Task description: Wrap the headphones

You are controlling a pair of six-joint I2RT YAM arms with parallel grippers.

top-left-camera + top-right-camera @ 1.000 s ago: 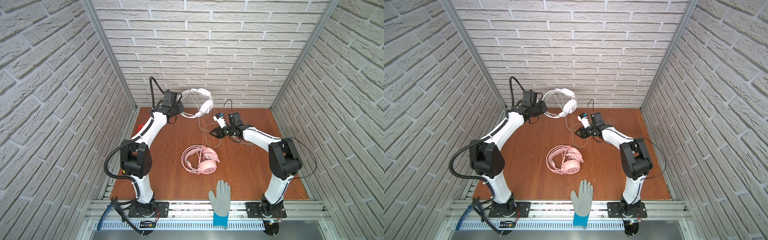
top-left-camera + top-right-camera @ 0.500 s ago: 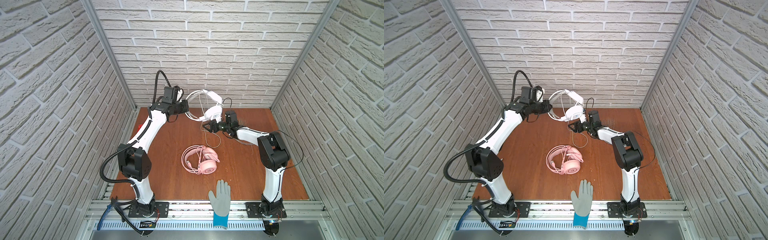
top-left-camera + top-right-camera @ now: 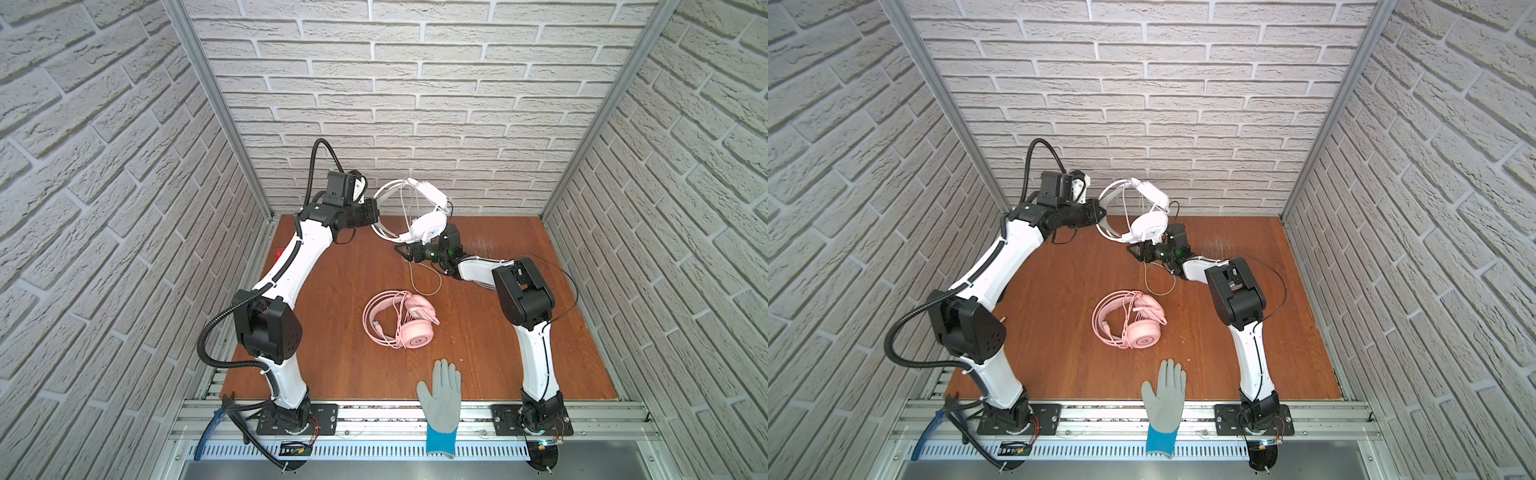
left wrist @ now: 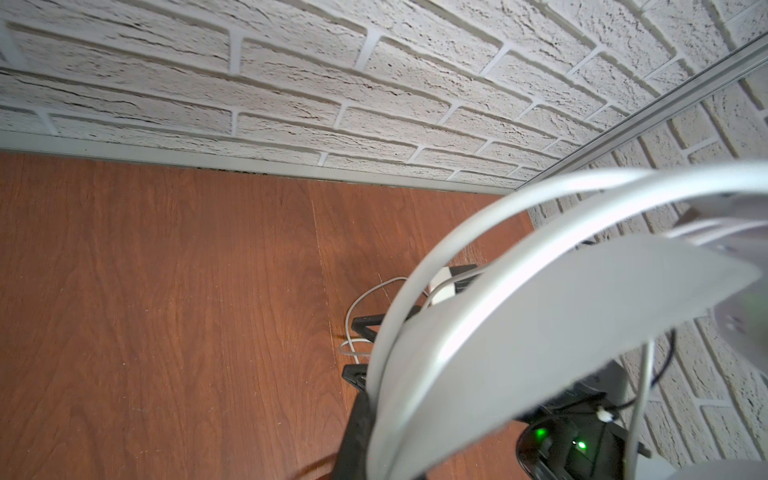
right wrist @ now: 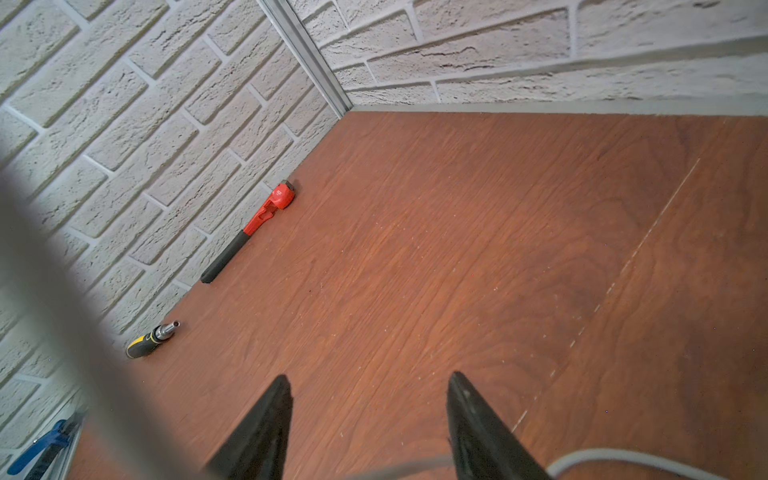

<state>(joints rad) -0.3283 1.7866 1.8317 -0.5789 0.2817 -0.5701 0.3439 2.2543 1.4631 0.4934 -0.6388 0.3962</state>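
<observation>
At front edge: grey glove (image 3: 440, 395), idle. Middle of table (image 3: 332, 299): pink headphones (image 3: 399, 320), cord gathered on them; we judge that set done. Further back: right gripper (image 5: 369, 375) low under white headphones (image 3: 428, 224), fingers spread, nothing pinched; loose cable (image 3: 417, 291) trails beside. Farthest: left gripper (image 3: 371, 216) pressed shut on headband (image 3: 384, 195), holding set aloft. Step: winding white cable. Next: we catch slack, loop over band. Earcup marks too small to read.

- You have the raised headset (image 3: 428, 224) above the back of the bench (image 3: 332, 361), right of your left jaws.
- The other headset (image 3: 399, 318) lies mid-bench, before it.
- A glove (image 3: 442, 395) lies over the front edge.
- Wrench (image 5: 249, 232) and screwdriver (image 5: 151, 340) lie along the left wall.
</observation>
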